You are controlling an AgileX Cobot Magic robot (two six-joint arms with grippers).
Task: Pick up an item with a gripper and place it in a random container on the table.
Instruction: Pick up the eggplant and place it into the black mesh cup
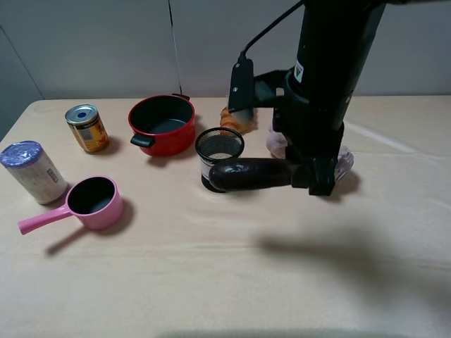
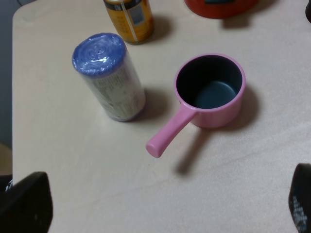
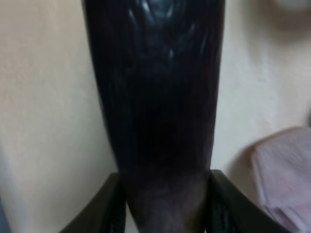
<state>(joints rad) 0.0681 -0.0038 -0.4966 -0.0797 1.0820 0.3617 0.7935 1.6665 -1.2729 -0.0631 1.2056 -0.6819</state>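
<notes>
Eggplant (image 1: pixel 248 174) held level, well above table (image 1: pixel 225 282), dark end overlapping front of mesh cup (image 1: pixel 218 151). Right gripper (image 3: pixel 163 206) clamped on its paler end. Left gripper (image 2: pixel 160 213) spread apart above pink saucepan (image 2: pixel 209 92). Red pot (image 1: pixel 162 124) behind cup.

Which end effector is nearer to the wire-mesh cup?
The right end effector, holding the eggplant just beside the wire-mesh cup. The left end effector hovers by the pink saucepan, farther away.
</notes>
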